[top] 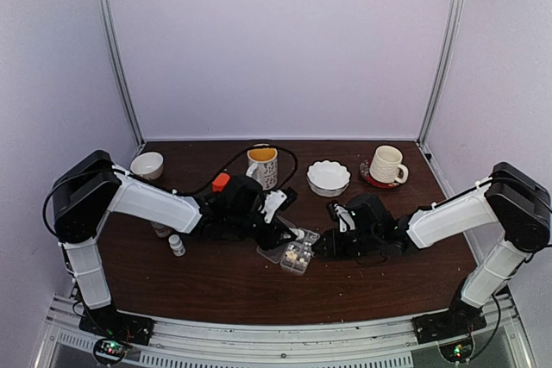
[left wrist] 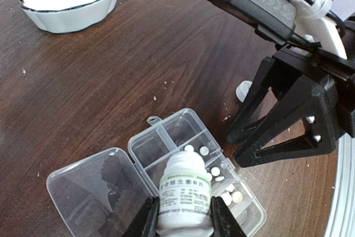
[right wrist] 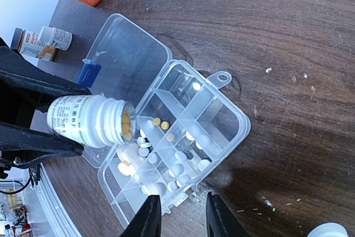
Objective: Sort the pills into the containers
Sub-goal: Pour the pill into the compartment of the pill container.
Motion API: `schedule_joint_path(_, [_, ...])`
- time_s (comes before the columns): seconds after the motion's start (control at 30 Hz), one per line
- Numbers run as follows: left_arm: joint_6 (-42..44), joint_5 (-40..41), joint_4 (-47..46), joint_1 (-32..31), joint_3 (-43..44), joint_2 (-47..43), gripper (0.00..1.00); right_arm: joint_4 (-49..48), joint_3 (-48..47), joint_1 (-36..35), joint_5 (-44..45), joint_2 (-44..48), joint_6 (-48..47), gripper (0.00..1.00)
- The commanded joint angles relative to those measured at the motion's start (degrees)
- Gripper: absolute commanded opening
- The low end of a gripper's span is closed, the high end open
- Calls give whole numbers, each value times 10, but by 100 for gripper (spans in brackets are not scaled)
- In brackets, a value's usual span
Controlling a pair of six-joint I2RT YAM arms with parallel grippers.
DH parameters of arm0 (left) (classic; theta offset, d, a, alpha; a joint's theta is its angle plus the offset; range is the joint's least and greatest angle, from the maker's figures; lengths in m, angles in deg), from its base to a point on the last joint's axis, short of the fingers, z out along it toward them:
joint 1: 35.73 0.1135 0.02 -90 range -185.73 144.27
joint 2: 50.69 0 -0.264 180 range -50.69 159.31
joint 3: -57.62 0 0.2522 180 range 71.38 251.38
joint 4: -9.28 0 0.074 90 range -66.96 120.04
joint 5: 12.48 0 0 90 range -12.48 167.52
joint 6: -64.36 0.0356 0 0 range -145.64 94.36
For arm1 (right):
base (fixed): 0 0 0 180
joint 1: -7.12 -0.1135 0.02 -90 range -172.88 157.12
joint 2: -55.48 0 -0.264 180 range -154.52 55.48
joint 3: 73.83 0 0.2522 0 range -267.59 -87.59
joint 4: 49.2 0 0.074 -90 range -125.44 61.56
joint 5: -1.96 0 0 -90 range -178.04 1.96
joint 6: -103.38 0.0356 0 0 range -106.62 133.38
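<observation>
Pills [right wrist: 176, 169] in box [right wrist: 236, 116]; left fingers [left wrist: 145, 218] grasp bottle [left wrist: 184, 192] above; right fingers [right wrist: 148, 216] parted beside edge.

Dark wood table [top: 216, 290]; pale lilac walls [top: 285, 40]; metal corner posts [top: 116, 49]; even light.

The box [right wrist: 230, 117] is clear, glossy plastic; the table [left wrist: 138, 54] dark grained wood with a soft sheen; the bottle [left wrist: 184, 192] smooth white plastic, paper-labelled; my fingers [left wrist: 145, 220] matt black.

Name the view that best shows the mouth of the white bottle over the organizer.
Right wrist: the white bottle lies tilted, its open mouth facing the camera, yellowish pills inside. Left wrist shows only its label and neck from behind. Top external: too small to tell.
</observation>
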Motion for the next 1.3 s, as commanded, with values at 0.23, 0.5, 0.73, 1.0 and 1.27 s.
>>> schedule_joint_path(0.23, [-16,-28,-79,13,-17,7,0,8,-4,-3,5,16,-7,29])
schedule_joint_path(0.5, [-1,7,-39,8,-10,-1,0,9,-9,-3,4,13,-6,29])
schedule_joint_path(0.73, [-11,5,-30,7,-2,9,0,10,-7,-3,4,14,-6,29])
schedule_joint_path(1.0, [-17,-14,-56,10,-12,9,0,11,-5,-3,6,16,-6,29])
schedule_joint_path(1.27, [3,18,-18,3,-2,-1,0,12,-6,-3,6,15,-6,29])
